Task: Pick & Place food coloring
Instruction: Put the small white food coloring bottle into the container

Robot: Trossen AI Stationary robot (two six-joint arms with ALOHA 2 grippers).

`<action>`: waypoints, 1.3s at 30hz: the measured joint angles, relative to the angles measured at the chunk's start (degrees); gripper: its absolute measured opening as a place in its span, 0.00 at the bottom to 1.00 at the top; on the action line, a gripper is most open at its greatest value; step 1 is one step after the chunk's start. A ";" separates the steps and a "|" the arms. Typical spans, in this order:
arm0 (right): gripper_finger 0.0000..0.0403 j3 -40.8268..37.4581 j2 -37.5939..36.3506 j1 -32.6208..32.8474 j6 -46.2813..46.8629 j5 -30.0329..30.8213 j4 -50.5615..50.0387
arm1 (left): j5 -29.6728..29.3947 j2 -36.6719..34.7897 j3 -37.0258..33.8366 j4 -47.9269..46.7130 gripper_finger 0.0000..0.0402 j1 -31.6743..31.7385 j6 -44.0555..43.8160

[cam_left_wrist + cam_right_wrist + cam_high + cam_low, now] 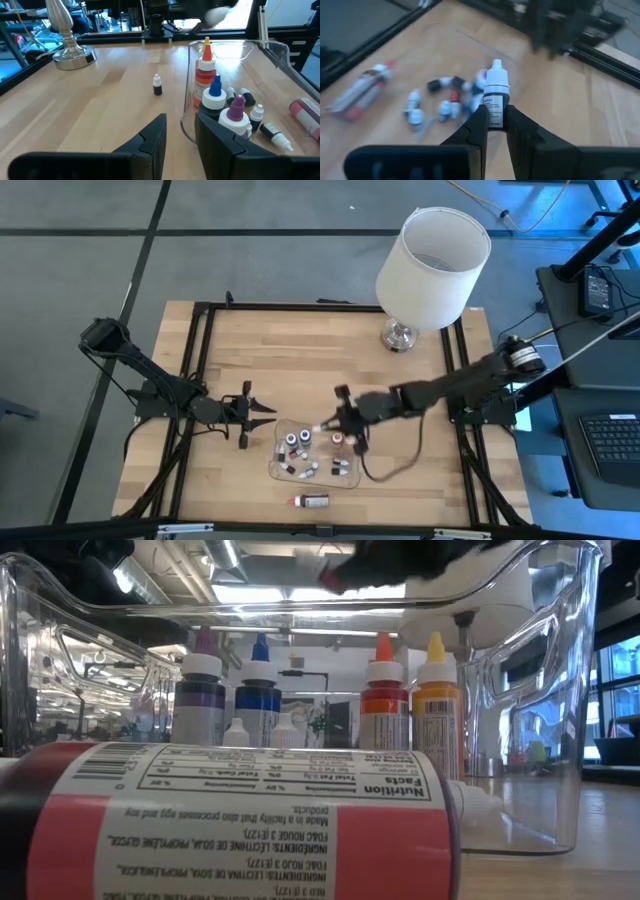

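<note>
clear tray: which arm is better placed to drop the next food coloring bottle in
Right. The right gripper is shut on a white-capped food coloring bottle and hangs over the clear tray. The left gripper is open, empty and beside the tray.

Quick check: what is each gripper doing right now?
Left gripper: open, empty, beside the clear tray.
Right gripper: shut on a small white-capped bottle, above the tray.

The table point(300, 350) is pale, matt wood planking. The tray point(560, 690) is clear, glossy plastic. Food coloring bottles point(383, 705) have smooth plastic caps and paper labels. The lamp base point(72, 52) is polished metal.
</note>
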 joint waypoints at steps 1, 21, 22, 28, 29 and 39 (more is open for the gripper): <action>0.14 1.07 0.04 1.59 0.05 1.54 -1.92 | 0.00 0.00 0.00 0.02 0.24 0.00 0.00; 0.14 23.47 18.06 10.62 14.57 7.37 -24.59 | 0.07 0.00 0.00 0.01 0.24 -0.02 -0.02; 0.14 23.74 18.85 10.62 14.92 7.33 -24.50 | 0.09 0.00 0.00 -0.12 0.24 -0.02 -0.02; 0.14 23.82 21.81 10.59 16.44 5.46 -24.54 | 0.11 -0.02 0.00 -0.42 0.24 -0.02 -0.02; 0.14 23.82 22.22 10.58 16.83 5.03 -24.55 | 0.11 -0.01 0.00 -0.45 0.24 -0.02 -0.02; 0.14 23.82 23.12 10.60 20.92 0.93 -28.98 | 0.13 -0.02 0.00 -0.76 0.24 -0.02 -0.02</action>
